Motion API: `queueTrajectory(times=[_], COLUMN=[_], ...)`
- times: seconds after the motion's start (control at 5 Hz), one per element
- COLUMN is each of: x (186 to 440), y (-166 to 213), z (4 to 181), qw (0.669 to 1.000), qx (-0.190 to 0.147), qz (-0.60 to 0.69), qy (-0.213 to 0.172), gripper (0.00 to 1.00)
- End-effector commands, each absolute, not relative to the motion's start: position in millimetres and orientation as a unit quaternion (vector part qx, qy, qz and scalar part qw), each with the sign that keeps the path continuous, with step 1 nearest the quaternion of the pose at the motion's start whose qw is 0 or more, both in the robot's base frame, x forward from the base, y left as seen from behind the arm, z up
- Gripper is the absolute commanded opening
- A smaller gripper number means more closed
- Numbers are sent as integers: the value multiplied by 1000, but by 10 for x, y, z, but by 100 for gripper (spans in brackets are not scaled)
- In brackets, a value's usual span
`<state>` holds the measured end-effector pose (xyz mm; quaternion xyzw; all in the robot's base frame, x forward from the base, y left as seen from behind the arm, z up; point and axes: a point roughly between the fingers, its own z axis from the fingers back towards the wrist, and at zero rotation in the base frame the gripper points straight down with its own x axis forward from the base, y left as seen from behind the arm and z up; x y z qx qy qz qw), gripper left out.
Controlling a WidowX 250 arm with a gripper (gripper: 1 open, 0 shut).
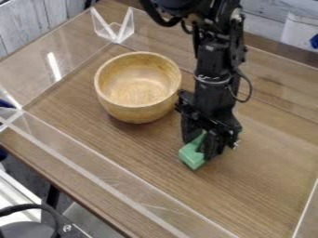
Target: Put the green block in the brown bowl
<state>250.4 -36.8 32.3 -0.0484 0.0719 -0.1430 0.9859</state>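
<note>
Green block (192, 155) sits clenched in our fingers (206, 146) on the tabletop (99, 158), so we have yet to lift it into the wooden bowl (138, 85).

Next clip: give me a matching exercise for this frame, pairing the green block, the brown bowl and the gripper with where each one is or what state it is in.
Things:
1. green block
2. brown bowl
3. gripper

Descriptions:
A. empty, standing on the table left of the arm
B. pointing down, shut on something
C. low at the tabletop, pinched between the fingers

Pairs: 1-C, 2-A, 3-B
</note>
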Motion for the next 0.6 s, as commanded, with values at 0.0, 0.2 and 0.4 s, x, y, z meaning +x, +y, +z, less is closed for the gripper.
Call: queueTrajectory(times=[0.0,0.2,0.4], x=[2668,2753,2855], y=[-344,-259,-41], z=[664,965,1193], qw=[989,991,994], qx=[-45,-36,-23], qz=[-139,-127,-107], qy=[17,-8,-25], gripper=[0,0,0])
